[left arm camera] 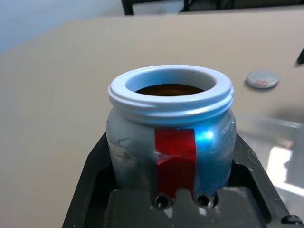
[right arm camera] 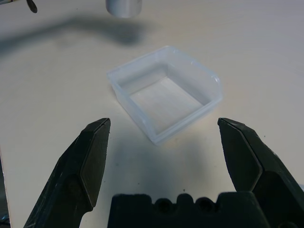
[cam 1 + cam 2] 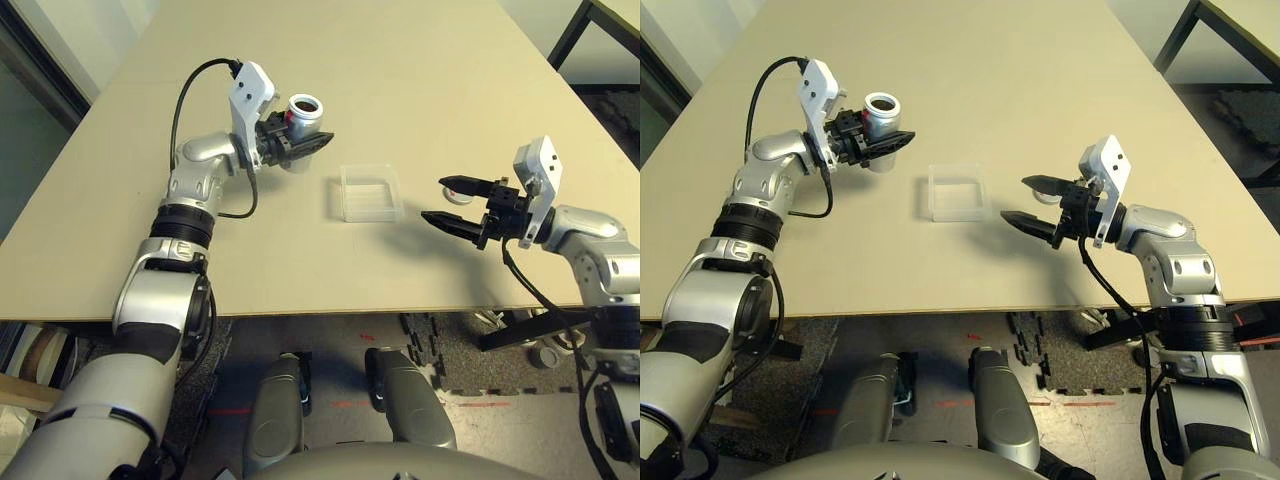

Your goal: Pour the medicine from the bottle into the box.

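Bottle (image 3: 303, 117) is sitting upright and clenched in the left gripper (image 3: 305, 143), lifted off the table (image 3: 420, 60), with its two black fingers pressing the silver sides below the threaded white rim and the red mark facing the wrist camera. Its mouth is pointing up, and the left wrist view is showing something yellowish-brown deep inside, probably the medicine (image 1: 168, 89), though no single pill can be made out. The right gripper (image 3: 442, 200) is hanging released, its fingers spread wide but not fully, holding and touching nothing, its tips aimed across the table toward the box (image 3: 368, 191). Taking the box as the dial's centre in the head views, the bottle is lying near at about 10 o'clock, the right gripper's tips are standing just off at 3 o'clock, and a flat grey cap (image 1: 261, 79) is resting on the table beyond those tips. The box is sitting flat on the table, its clear walls upright, apart from both grippers, and its inside is looking bare. Open tabletop is stretching away at 12 o'clock toward the far edge, while the near edge is running close at 6 o'clock, just past the box and under both forearms.
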`<state>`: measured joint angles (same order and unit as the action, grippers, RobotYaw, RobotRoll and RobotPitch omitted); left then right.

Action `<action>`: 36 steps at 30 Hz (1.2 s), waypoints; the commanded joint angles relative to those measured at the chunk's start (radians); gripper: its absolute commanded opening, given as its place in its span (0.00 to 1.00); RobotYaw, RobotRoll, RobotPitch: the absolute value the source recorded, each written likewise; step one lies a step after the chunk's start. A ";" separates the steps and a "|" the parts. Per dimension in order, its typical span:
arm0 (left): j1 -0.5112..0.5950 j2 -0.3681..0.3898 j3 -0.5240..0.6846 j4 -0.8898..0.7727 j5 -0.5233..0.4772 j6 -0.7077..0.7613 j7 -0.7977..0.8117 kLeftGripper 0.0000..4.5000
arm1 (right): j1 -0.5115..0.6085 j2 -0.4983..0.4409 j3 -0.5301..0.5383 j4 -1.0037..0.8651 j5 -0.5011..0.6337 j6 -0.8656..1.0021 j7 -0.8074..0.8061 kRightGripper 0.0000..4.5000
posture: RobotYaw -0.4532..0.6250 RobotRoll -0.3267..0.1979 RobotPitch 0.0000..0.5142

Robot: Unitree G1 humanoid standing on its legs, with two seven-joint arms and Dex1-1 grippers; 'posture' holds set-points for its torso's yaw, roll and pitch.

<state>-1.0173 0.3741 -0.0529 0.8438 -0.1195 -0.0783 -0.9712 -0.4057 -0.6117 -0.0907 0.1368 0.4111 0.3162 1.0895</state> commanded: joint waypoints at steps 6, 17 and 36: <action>-0.129 -0.002 -0.257 0.127 0.417 -0.342 0.332 0.58 | 0.006 0.011 0.014 0.006 -0.009 -0.008 -0.011 1.00 | 0.28 0.62 0.28; -0.379 -0.035 -0.762 0.314 1.099 -0.654 1.002 0.58 | -0.007 0.028 0.018 0.028 -0.014 0.008 -0.031 1.00 | 0.30 0.62 0.31; -0.535 -0.136 -1.000 0.486 1.361 -0.582 1.226 0.58 | -0.008 0.036 0.020 0.030 -0.015 0.025 -0.039 1.00 | 0.29 0.62 0.34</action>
<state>-1.5446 0.2425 -1.0429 1.3145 1.2400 -0.6596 0.2582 -0.4203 -0.5758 -0.0794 0.1624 0.3967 0.3382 1.0541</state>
